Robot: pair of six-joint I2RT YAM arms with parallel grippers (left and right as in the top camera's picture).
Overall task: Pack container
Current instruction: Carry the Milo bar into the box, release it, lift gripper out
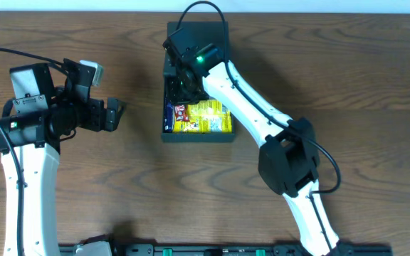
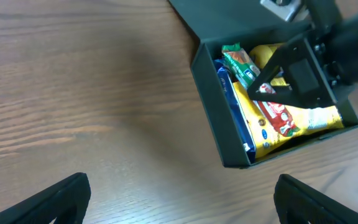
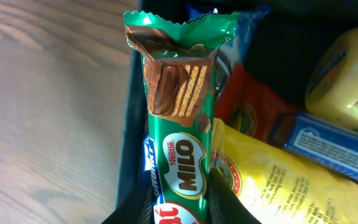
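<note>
Table: wooden table (image 1: 347, 64) carried the whole job; no loose snacks showed on it in the overhead view.
Container: black container (image 1: 198, 138) sat at the middle of the far half of the table, its lid open and folded away on the far side.
Right gripper: right gripper (image 3: 180, 202) was down over the container's left side, its fingers pinched narrow on the middle of a chocolate bar.
Left gripper: left gripper (image 2: 182, 205) hung over bare wood to the left of the container, apart from it, fingers spread wide and holding nothing.
Yellow bag: yellow bag (image 1: 208, 117) lay flat inside and covered most of the near part of the floor.
Chocolate bar: green chocolate bar (image 3: 179, 112) pointed into the box along the left wall; could not tell whether its far end touched what lay under it.
Small packets: red packet (image 3: 253, 106), blue packet (image 3: 334, 146) and a rounded yellow item (image 3: 347, 68) were already inside, crowded beside the bag.
Done, by my reading: most of the packing, since several snacks lay in the container.
Left, by my reading: release the bar in the box, then probably shut the lid.
</note>
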